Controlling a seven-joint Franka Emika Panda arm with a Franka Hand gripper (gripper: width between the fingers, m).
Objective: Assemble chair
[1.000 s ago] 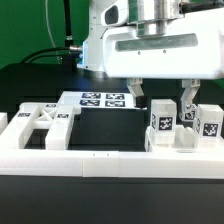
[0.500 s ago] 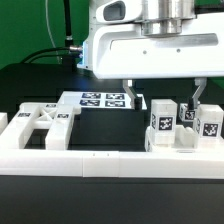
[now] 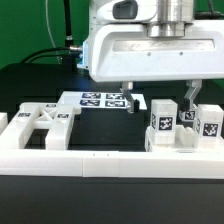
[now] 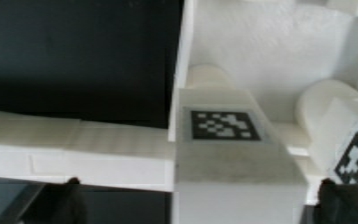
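Note:
The chair is in loose white parts. Three upright tagged blocks (image 3: pixel 163 122) (image 3: pixel 186 116) (image 3: pixel 209 122) stand at the exterior view's right, and a cut-out panel (image 3: pixel 44 120) lies at its left. My gripper (image 3: pixel 160 99) hangs just above and behind the blocks, open and empty, its dark fingers spread wide. In the wrist view a white bar with a square tag (image 4: pixel 224 125) lies between the fingertips of the gripper (image 4: pixel 202 203), not touched. A second tagged part (image 4: pixel 357 150) sits beside one finger.
The marker board (image 3: pixel 105 100) lies flat behind the black table middle (image 3: pixel 105 128). The long low white border wall (image 3: pixel 90 160) runs along the front, just in front of the chair parts. Black cables hang at the back of the exterior view's left.
The gripper has turned in place. Its fingers still stand wide apart. The chair parts have not moved.

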